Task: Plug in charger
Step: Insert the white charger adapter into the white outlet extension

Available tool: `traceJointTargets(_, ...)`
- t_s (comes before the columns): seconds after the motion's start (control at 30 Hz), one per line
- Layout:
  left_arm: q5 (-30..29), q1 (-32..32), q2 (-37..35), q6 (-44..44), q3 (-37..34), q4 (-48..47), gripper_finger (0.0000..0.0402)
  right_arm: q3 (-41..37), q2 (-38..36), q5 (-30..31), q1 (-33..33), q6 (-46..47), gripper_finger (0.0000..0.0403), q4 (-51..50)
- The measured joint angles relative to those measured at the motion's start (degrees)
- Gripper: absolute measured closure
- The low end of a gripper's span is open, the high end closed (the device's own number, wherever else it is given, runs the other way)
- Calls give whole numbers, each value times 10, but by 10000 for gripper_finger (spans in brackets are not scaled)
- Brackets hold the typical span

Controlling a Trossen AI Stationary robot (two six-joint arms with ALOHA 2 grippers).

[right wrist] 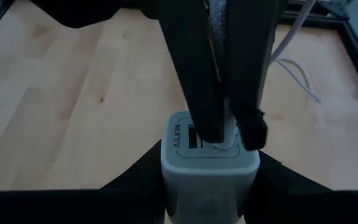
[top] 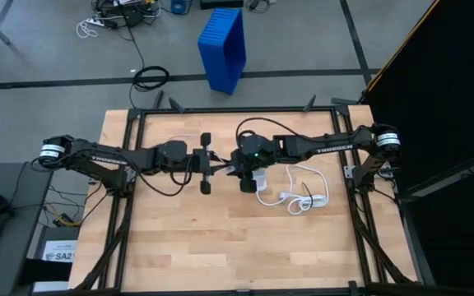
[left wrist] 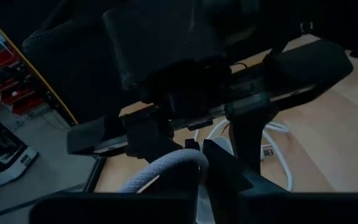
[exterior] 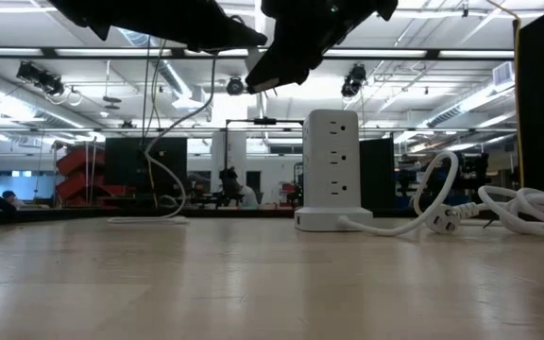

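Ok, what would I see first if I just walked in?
Two dark arms meet above the table's middle. The right end effector holds a pale charger, and the left end effector is shut beside a white braided cord at its top. A white socket tower stands on the table below.

Both arms meet mid-table above the power tower (exterior: 333, 170), cables (top: 299, 197) right of it.

- Pale wooden plank table top (top: 220, 238), light tan with faint board seams
- White upright power strip tower (exterior: 333, 170), dark outlet slots down its face
- White looped thick cord (top: 303, 196)
- Pale grey rounded charger brick (right wrist: 209, 163), dark "AILKIN" lettering
- Bright blue ribbed plastic bin (top: 223, 48) on grey floor
- Black metal table frame (top: 348, 156)
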Motion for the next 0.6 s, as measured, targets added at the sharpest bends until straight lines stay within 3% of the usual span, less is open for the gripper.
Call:
traceJointTargets(0.17, -1, 0, -1, -2, 2, -4, 401, 0, 0, -5, 0, -3, 289, 37)
traceJointTargets(0.6, -4, 0, 2, 0, 0, -16, 401, 0, 0, -13, -7, -9, 289, 8)
